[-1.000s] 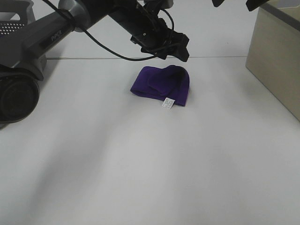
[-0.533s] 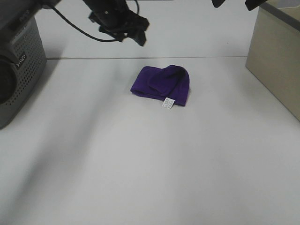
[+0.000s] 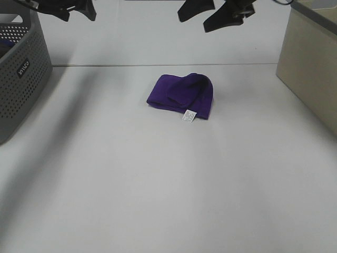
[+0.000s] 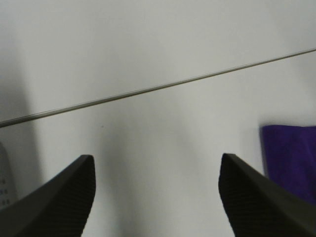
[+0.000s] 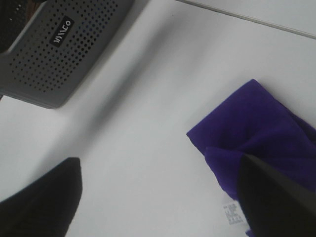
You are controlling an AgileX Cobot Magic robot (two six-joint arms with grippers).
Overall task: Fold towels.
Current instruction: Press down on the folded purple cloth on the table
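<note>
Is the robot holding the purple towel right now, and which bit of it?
No, nothing is held. The left gripper and right gripper are open and empty; the towel lies untouched on the table.

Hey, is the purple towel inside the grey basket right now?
No, the towel lies bunched on the table, well apart from the basket at the left edge of the high view.

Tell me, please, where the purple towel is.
In the exterior high view the towel lies bunched centrally, between the grey basket at left and the beige box at right.
</note>
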